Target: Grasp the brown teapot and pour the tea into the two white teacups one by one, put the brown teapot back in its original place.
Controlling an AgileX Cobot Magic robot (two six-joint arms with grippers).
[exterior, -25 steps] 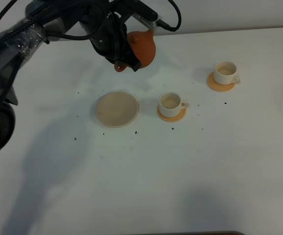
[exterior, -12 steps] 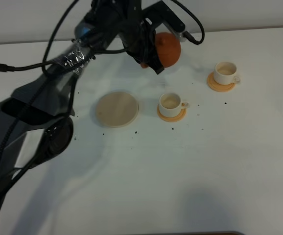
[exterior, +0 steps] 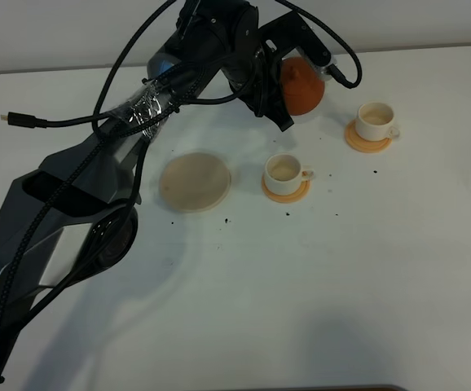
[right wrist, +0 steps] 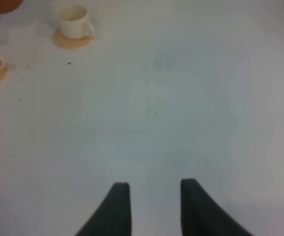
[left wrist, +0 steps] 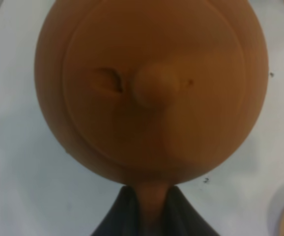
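Observation:
The brown teapot hangs in the air at the back of the table, between the two white teacups and just left of the far one. My left gripper is shut on its handle; in the left wrist view the teapot fills the frame, lid knob up, with the gripper on the handle. The near teacup and the far teacup stand on orange-tan coasters. The pale beige coaster lies bare to the left. My right gripper is open and empty over bare table, with the far teacup ahead of it.
The left arm and its cables stretch from the lower left over the table's back. Small dark specks dot the white table. The right arm does not show in the exterior high view.
My left gripper has carried the teapot to the right along the back of the table, from behind the beige coaster to beside the far teacup. The cups have not moved.

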